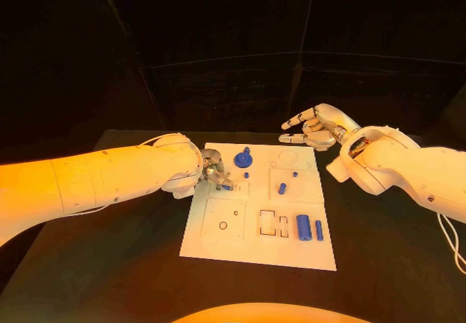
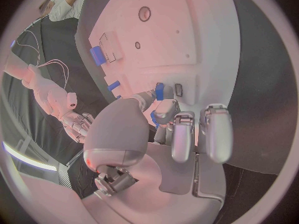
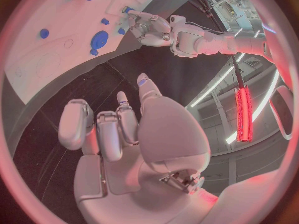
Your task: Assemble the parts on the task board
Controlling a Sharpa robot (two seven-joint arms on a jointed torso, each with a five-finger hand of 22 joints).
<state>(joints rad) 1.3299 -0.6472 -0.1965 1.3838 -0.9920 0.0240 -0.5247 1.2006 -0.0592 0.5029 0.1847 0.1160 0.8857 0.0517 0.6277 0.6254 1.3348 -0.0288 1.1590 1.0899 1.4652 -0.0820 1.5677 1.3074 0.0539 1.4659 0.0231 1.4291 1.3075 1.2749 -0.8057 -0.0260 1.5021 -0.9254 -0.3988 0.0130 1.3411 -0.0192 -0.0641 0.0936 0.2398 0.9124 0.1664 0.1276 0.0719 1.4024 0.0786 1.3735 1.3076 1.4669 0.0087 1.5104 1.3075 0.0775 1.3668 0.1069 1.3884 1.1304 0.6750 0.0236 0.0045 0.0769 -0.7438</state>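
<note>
board: one white task board (image 1: 260, 249) lying flat mid-tabletop (image 1: 116, 282), long axis running from 12 to 6 o'clock in the head view.
parts count: about seven blue parts showing on the board; smaller ones hard to count for sure.
round part: one round blue part (image 1: 243, 159) with a small knob, sitting at the board's 11 o'clock area.
cylinder: one thick blue cylinder (image 1: 304, 227) lying at the board's 4 o'clock area, just beside one thin blue bar (image 1: 320, 230) on its 3 o'clock side.
pegs: one short blue peg (image 1: 281, 188) standing near board centre; two tiny blue bits at 12 o'clock of it, one by the round part, one further toward 3 o'clock.
recesses: outlined rectangular slots (image 1: 273, 224) at 9 o'clock of the cylinder, nothing blue lying in them; two circle outlines at the board's 1 o'clock corner.
left hand: left hand (image 1: 215, 173) reaching over the board's 9 o'clock edge, fingers pinching a small blue part (image 2: 159, 90) above the board surface.
right hand: right hand (image 1: 312, 129) hovering above the tabletop off the board's 1 o'clock corner, fingers spread and loosely curved, holding nothing.
writing: no readable text on the board.
</note>
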